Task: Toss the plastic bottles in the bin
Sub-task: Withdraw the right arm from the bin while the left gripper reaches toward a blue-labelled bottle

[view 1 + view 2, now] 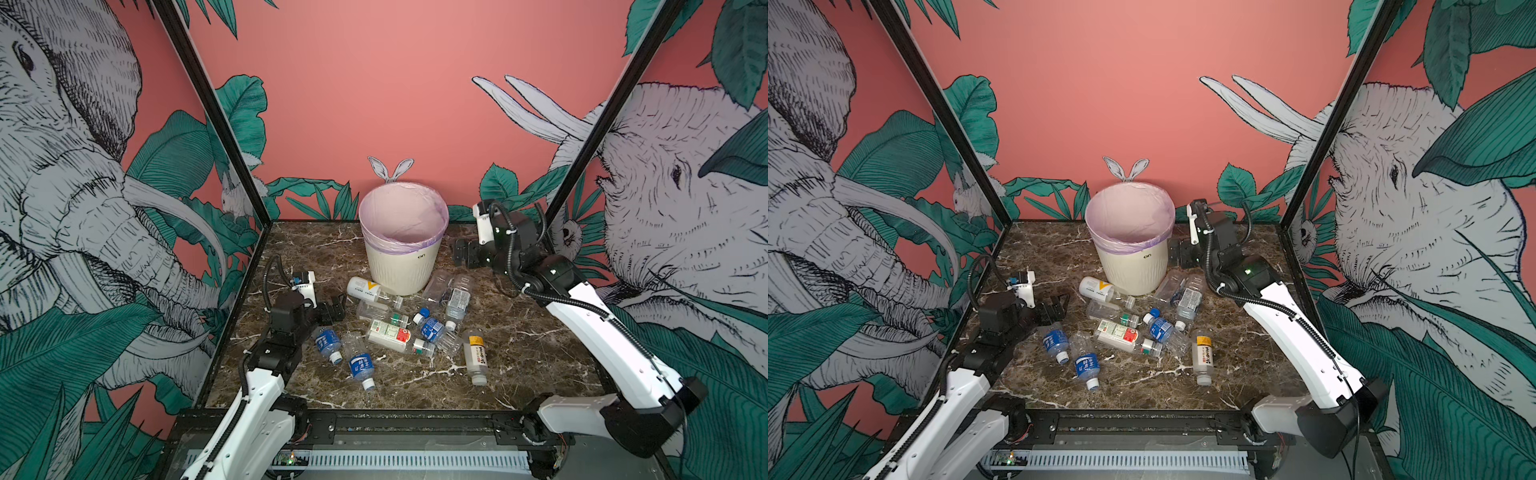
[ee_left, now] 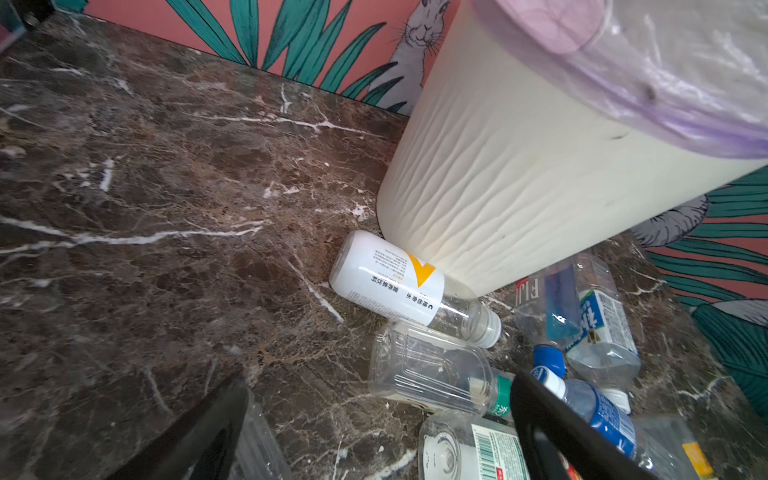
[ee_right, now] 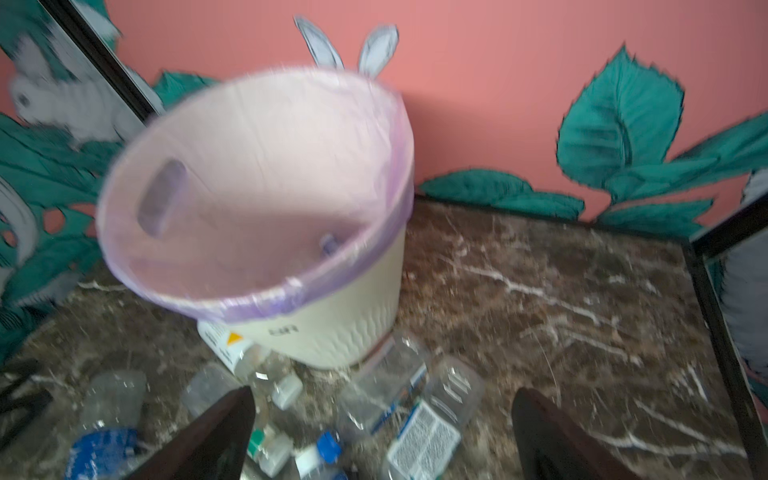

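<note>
Before the bin (image 1: pixel 399 266), plastic bottles (image 1: pixel 390 336) scattered, left claw (image 1: pixel 340 308) gaping wide

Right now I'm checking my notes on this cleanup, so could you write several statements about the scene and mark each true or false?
1. The bin stands upright on the table. True.
2. The white bottle with the yellow mark lies against the bin's base. True.
3. The left gripper is shut on a blue-labelled bottle. False: it is open and holds nothing.
4. The right gripper is open beside the bin. True.
5. The yellow-black labelled bottle is inside the bin. False: it lies on its side on the table.
</note>
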Tool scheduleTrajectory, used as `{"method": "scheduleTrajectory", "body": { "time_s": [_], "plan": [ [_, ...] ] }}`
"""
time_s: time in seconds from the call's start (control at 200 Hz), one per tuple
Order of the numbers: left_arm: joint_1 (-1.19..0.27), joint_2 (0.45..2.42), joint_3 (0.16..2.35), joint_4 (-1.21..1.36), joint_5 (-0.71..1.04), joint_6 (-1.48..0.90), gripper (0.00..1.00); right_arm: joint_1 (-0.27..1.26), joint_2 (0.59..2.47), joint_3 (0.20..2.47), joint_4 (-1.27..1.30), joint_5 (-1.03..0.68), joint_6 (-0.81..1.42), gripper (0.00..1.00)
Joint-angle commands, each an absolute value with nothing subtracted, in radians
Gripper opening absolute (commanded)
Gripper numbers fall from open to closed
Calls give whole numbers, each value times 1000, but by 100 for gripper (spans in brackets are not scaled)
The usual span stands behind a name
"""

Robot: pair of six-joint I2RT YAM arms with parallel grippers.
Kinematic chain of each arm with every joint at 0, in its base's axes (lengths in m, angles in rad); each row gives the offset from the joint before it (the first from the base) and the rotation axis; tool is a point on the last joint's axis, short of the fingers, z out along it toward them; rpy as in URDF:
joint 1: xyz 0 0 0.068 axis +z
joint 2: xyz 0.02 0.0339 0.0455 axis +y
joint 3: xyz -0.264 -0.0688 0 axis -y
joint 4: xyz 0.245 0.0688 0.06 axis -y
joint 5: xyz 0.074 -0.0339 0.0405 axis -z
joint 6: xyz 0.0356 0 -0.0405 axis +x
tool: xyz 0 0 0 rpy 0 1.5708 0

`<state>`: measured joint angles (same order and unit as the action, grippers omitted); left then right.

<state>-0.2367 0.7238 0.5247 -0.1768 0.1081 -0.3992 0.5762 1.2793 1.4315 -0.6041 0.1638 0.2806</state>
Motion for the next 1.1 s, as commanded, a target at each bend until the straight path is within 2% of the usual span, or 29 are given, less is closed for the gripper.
{"method": "scheduleTrajectory", "body": {
  "time_s": [0.0, 0.455, 0.655, 1.095],
  "plan": [
    [-259, 724, 575, -390, -12, -427, 99, 580, 1199, 1331, -596, 210, 292, 99],
    [-295, 756, 583, -603, -73, -536, 92, 555, 999, 921, -587, 213, 400, 99],
    [-294, 780, 539, -598, -75, -549, 92, 429, 919, 731, -492, 103, 424, 99],
    [-295, 882, 499, -541, -95, -570, 91, 307, 838, 570, -438, 41, 430, 98]
  ]
}}
